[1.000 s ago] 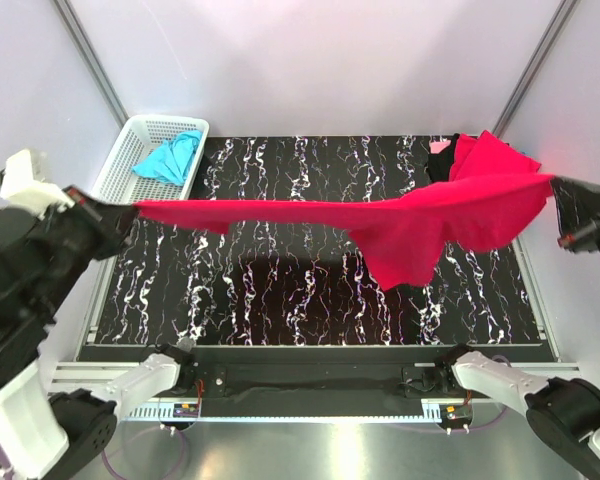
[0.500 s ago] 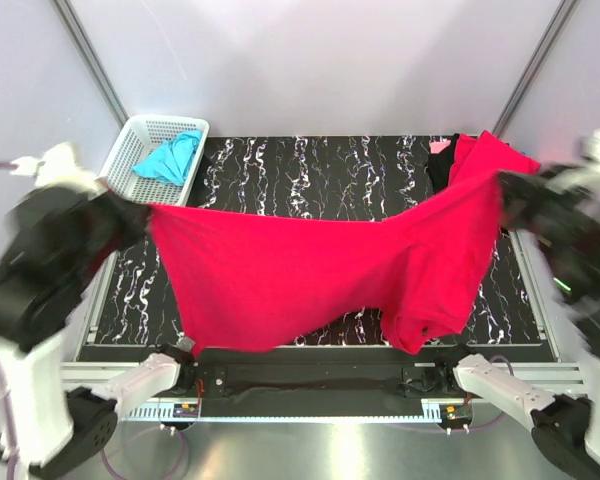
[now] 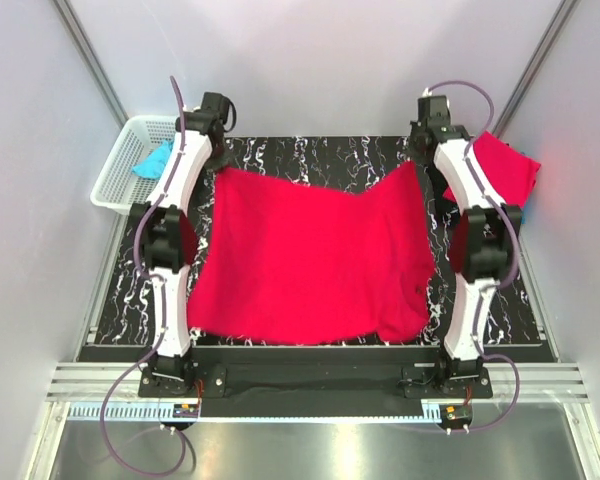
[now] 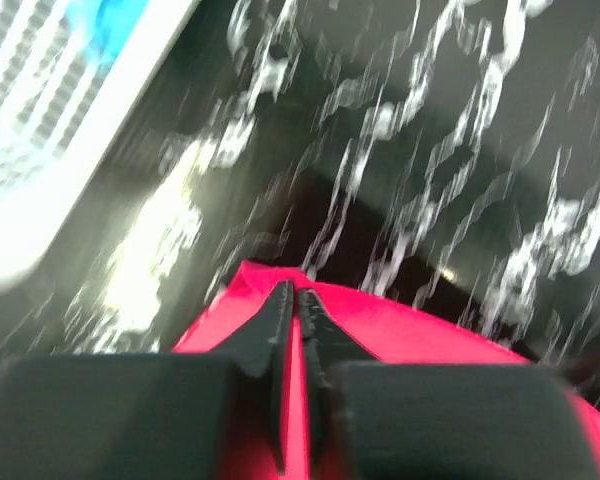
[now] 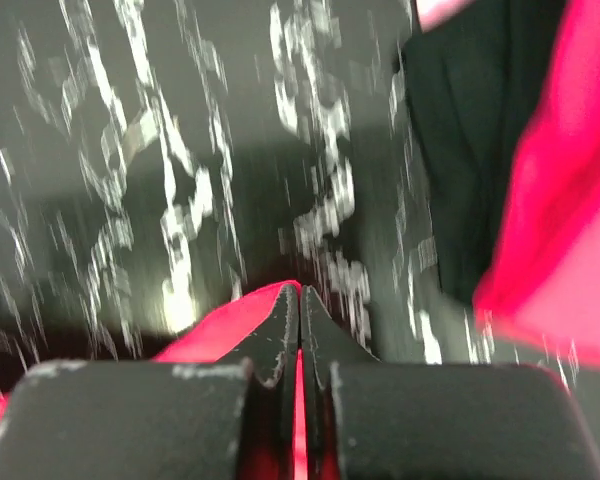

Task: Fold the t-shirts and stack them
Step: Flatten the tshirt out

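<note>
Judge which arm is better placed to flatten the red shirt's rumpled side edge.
Right, probably. The red shirt is rumpled along its right edge, beside the right arm; the right gripper pinches that side's far corner. The left gripper pinches the opposite corner.

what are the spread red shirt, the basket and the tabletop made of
The red t-shirt: soft matte cloth, it drapes and wrinkles; basket: white plastic, probably, moulded lattice walls; tabletop: black with white veins, marble-look, glossy, real stone or print, cannot tell.

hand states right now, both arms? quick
Left hand: closed, pinching the spread red shirt at its far left corner.
Right hand: closed, pinching its far right corner.
</note>
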